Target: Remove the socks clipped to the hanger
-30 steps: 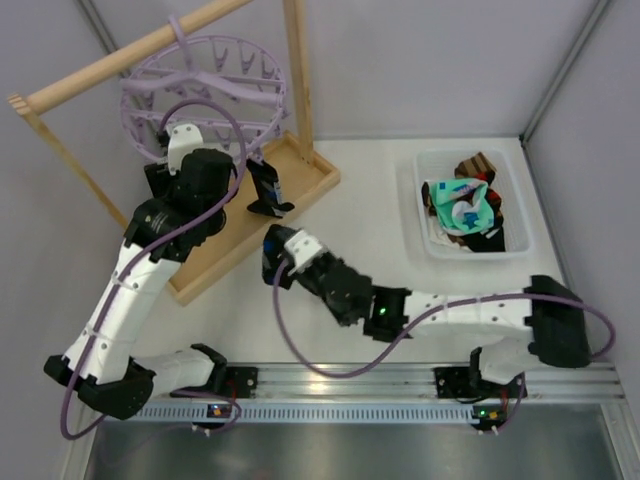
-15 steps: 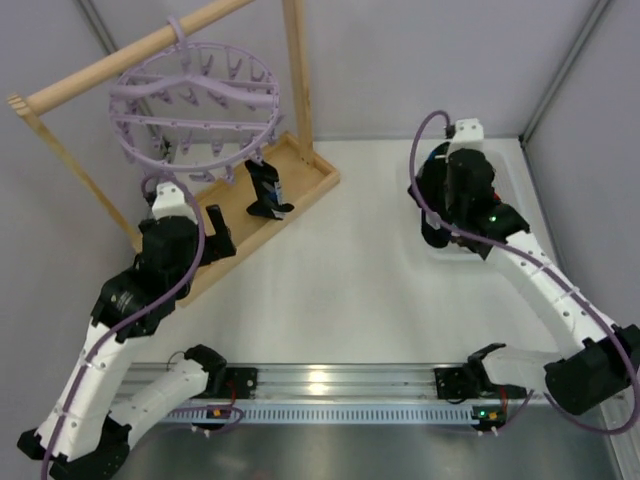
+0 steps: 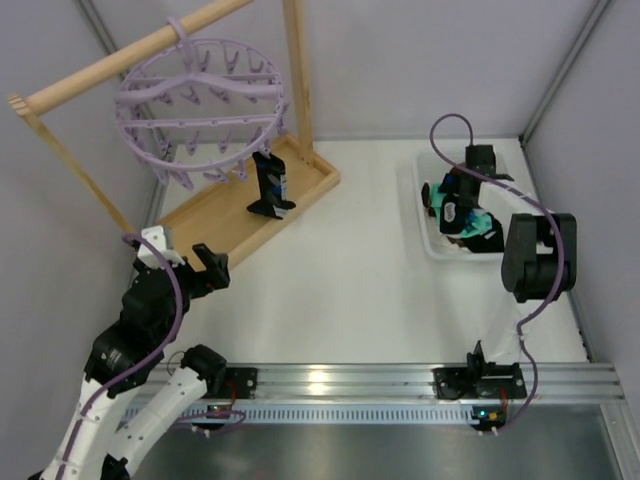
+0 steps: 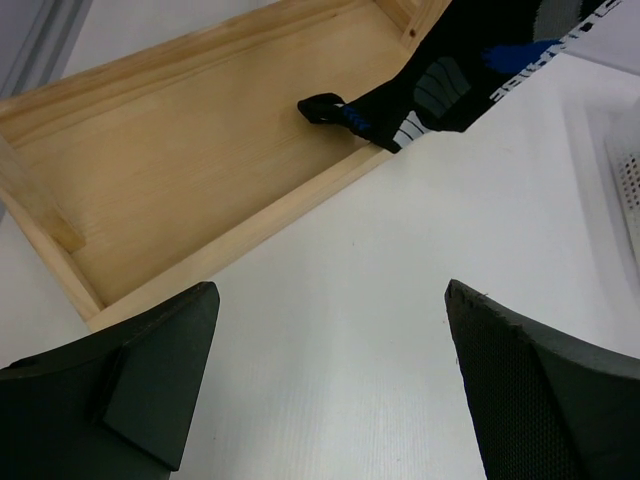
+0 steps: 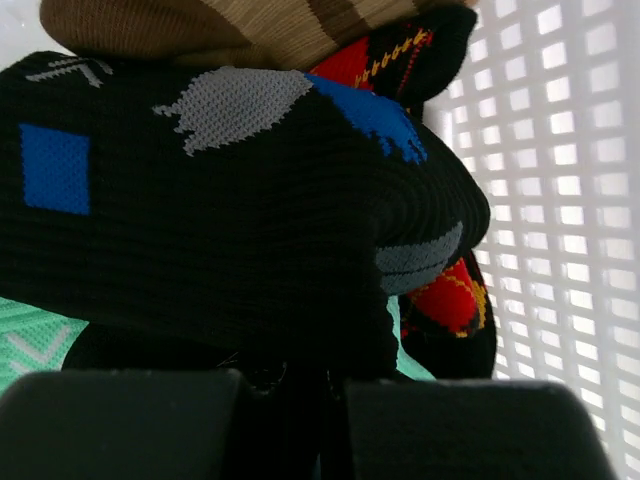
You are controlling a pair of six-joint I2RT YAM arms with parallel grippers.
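Black sock (image 3: 268,185) dangles alone from lavender hanger (image 3: 200,122); left gripper (image 4: 325,340), jaws wide, should pinch low and tug down. Right gripper (image 5: 330,385), jaws shut, clamps a binned sock (image 5: 220,200).

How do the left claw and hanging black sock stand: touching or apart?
Apart: the left wrist view shows white table between the left claw and black sock.

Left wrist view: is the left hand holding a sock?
No, the left hand is open with nothing between its fingers; the black sock is farther ahead by the wooden tray.
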